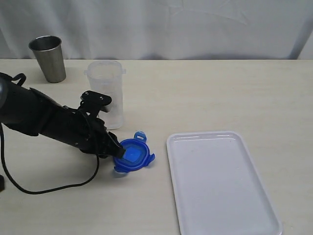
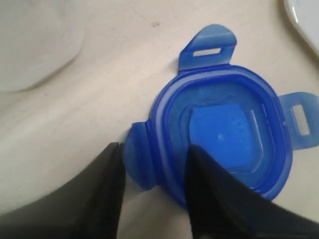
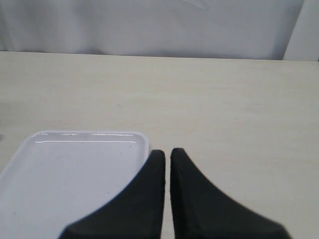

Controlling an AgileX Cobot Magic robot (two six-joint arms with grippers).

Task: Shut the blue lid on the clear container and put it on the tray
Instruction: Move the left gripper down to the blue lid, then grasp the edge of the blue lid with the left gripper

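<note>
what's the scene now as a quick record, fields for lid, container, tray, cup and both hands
blue lid: on the table, off the container
clear container: upright, open, behind the lid
tray: nothing on it
steel cup: upright, apart from the container
left hand: fingers either side of the lid's edge, grip unclear
right hand: shut, holding nothing, beside the tray

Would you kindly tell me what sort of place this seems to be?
Likely a robot lab test bench, not a kitchen: a plain white curtain behind a pale table, with few props like the tray.
</note>
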